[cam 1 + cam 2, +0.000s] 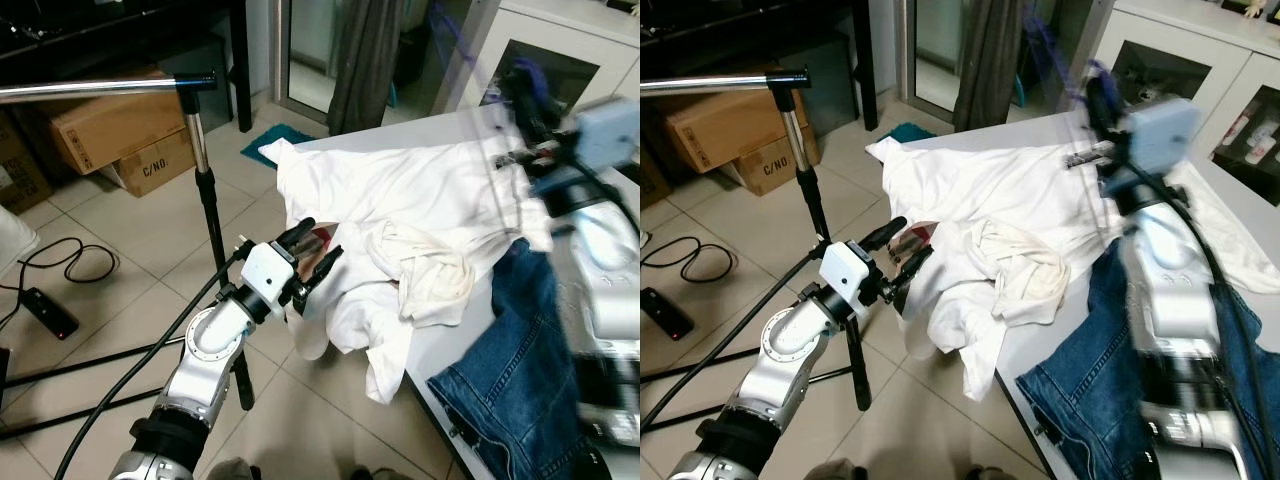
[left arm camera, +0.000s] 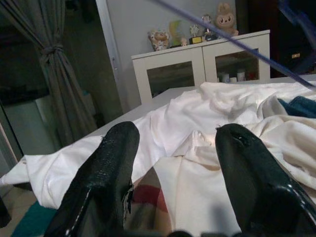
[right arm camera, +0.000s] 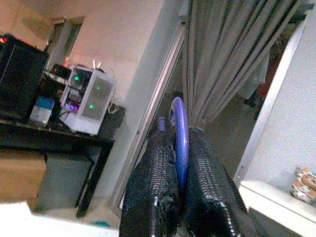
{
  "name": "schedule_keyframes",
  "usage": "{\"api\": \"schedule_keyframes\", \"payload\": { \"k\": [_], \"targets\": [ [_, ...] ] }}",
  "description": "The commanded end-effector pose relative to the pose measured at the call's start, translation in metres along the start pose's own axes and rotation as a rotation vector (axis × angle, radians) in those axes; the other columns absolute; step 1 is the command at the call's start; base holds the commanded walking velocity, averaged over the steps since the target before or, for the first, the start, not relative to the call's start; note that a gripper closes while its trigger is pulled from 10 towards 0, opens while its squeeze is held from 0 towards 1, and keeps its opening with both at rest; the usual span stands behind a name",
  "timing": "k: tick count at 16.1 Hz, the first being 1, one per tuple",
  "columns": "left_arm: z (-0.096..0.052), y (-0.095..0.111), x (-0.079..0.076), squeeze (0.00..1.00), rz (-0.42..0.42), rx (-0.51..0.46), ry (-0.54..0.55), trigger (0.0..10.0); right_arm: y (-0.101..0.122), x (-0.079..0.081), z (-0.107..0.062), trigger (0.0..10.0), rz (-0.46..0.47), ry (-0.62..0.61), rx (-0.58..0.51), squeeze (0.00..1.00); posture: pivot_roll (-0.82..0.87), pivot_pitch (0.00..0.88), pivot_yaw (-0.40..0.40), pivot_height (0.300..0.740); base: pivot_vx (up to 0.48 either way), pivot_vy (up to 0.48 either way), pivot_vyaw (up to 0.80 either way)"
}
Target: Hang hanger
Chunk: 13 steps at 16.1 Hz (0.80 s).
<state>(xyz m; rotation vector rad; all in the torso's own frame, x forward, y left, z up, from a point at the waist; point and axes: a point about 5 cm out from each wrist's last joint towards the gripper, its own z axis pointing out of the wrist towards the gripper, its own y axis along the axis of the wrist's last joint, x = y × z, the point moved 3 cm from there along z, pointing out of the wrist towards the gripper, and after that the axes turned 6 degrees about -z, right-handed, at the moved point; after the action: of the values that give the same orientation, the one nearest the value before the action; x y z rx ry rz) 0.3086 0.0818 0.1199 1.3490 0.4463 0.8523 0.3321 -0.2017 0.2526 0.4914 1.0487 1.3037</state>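
A white bench (image 1: pixel 440 350) was seen ahead, heaped with clothing: a large white garment (image 1: pixel 400 190) spread across it and hanging over its near edge, a cream garment (image 1: pixel 430 265) bunched on top, and blue jeans (image 1: pixel 515 370) draped at the robot's right.

The right end effector (image 3: pixel 178 148) was raised above the far side of the bench, blurred in both eye views. In the right wrist view its two black fingers (image 3: pixel 153 182) were closed tight on the blue hanger (image 3: pixel 178 128), whose curved hook stood up between the fingertips. A thin blue line of the hanger (image 2: pixel 237 42) was noted crossing the left wrist view, above the clothes.

The left end effector (image 1: pixel 312 258) was held at the near edge of the bench, just at the overhanging white garment. Its fingers (image 2: pixel 106 173) were spread apart, with nothing gripped; between them a patch of red-and-tan checked fabric (image 2: pixel 145 197) was seen against the white cloth.

A silver clothes rail (image 1: pixel 100 88) on a black stand (image 1: pixel 210 220) stood to the robot's left, well apart from the hanger. Cardboard boxes (image 1: pixel 120 135) were on the tiled floor (image 1: pixel 130 250) behind it, with a black cable (image 1: pixel 55 262) and a power strip (image 1: pixel 50 312) nearby. A grey curtain (image 1: pixel 365 60) and a white cabinet (image 2: pixel 202 64) with small figures (image 2: pixel 224 19) on top were recorded beyond the bench.
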Motion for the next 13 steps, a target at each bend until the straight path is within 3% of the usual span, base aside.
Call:
{"api": "schedule_keyframes", "payload": {
  "k": [1,2,5,9,13],
  "targets": [
    [0.000,0.005,-0.002,0.00,-0.001,-0.015,0.000,10.0,-0.001,0.007,-0.009,10.0,0.001,0.042,0.008,0.00,0.06,0.028,-0.055,0.740,0.000,0.000,0.00],
    [-0.004,0.008,-0.002,0.00,0.002,-0.019,0.002,10.0,0.001,0.019,-0.020,10.0,-0.021,0.114,-0.001,0.00,0.06,0.028,-0.055,0.740,0.000,0.000,0.00],
    [-0.017,0.017,0.000,0.00,0.005,-0.026,0.016,10.0,0.008,0.031,-0.038,10.0,-0.118,0.216,-0.012,0.00,0.04,0.032,-0.045,0.740,0.000,0.000,0.00],
    [-0.019,0.021,-0.003,0.00,0.001,-0.028,0.017,10.0,0.007,0.024,-0.037,10.0,-0.127,0.168,-0.001,0.00,0.04,0.032,-0.047,0.740,0.000,0.000,0.00],
    [-0.012,0.024,-0.011,0.00,-0.006,-0.029,0.002,10.0,0.003,0.027,-0.034,10.0,-0.120,0.152,0.027,0.00,0.05,0.031,-0.057,0.740,0.000,0.000,0.00]
  ]
}}
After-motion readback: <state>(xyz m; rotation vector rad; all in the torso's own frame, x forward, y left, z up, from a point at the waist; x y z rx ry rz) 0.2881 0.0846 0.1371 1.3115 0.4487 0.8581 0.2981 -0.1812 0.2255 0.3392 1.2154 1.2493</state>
